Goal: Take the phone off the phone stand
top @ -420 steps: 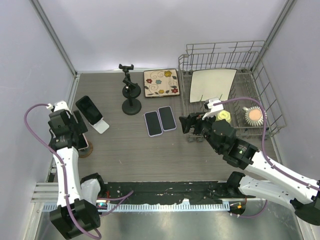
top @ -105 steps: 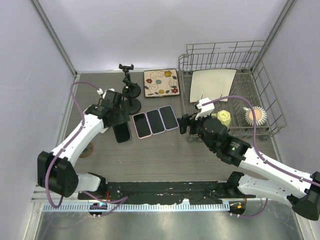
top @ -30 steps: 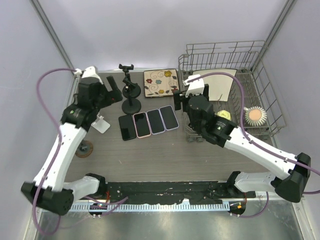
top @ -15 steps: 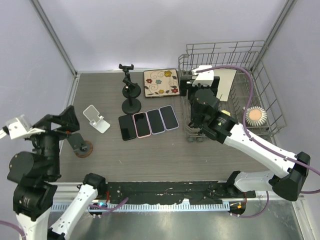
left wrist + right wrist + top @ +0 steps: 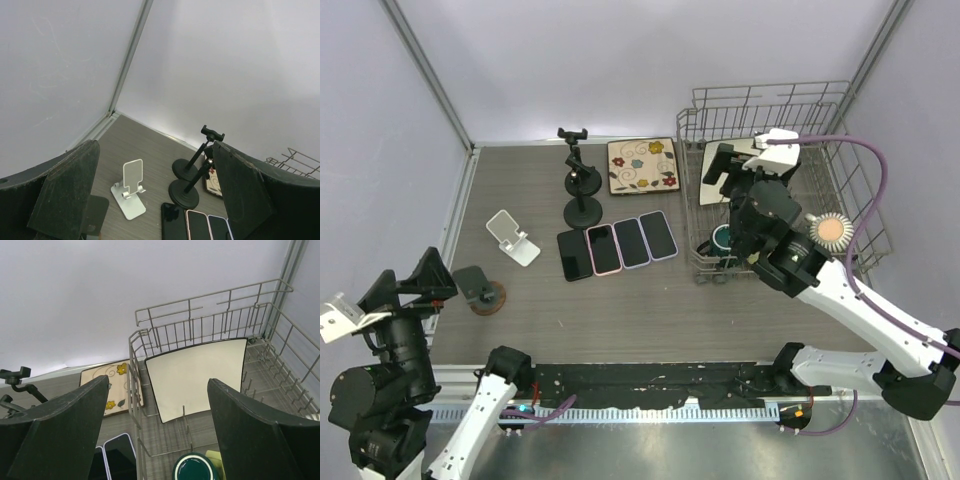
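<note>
The white phone stand point(image 5: 511, 238) stands empty at the left of the table; it also shows in the left wrist view point(image 5: 129, 192). A black phone point(image 5: 574, 254) lies flat at the left end of a row of phones point(image 5: 630, 242), and shows in the left wrist view point(image 5: 172, 222). My left gripper point(image 5: 405, 285) is open and empty, raised high at the near left, well back from the stand; its jaws frame the left wrist view point(image 5: 155, 147). My right gripper point(image 5: 750, 165) is open and empty, raised above the dish rack point(image 5: 860, 200); its jaws frame the right wrist view point(image 5: 157, 385).
Two black tripod holders point(image 5: 582, 190) stand behind the phones. A floral tile point(image 5: 642, 165) lies at the back. The rack holds a white square plate point(image 5: 745, 170), a green cup point(image 5: 723, 238) and a round scrubber point(image 5: 830, 230). A dark phone stand with a round brown base point(image 5: 480, 290) sits near left.
The black phone went from the stand to the table beside the other phones. My left arm let it go and drew back, up and to the near left. My right arm rose over the rack.
</note>
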Controlling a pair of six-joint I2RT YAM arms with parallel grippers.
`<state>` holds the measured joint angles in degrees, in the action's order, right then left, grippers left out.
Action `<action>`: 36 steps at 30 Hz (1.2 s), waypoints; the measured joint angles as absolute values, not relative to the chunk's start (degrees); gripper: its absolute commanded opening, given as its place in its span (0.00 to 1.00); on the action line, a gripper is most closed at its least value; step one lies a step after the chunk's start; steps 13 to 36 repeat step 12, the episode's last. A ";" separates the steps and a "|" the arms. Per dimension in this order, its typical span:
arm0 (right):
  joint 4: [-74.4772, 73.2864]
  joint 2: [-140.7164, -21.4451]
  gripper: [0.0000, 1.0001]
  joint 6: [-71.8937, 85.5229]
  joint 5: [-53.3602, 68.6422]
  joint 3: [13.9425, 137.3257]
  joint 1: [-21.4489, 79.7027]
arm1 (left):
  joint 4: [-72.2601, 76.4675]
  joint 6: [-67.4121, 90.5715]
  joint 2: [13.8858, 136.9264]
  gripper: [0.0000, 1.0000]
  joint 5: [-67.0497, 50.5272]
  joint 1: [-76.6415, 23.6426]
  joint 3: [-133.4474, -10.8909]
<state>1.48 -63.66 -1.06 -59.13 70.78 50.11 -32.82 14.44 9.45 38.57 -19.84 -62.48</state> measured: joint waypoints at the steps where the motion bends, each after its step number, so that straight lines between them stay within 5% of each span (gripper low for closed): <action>1: 1.19 -62.96 0.85 -0.38 -59.18 70.52 50.11 | -33.12 14.33 9.52 1.00 38.57 -19.84 -62.48; 36: 1.15 -62.28 0.85 2.79 -58.87 68.38 50.11 | -33.28 14.04 9.78 1.00 39.03 -19.97 -62.89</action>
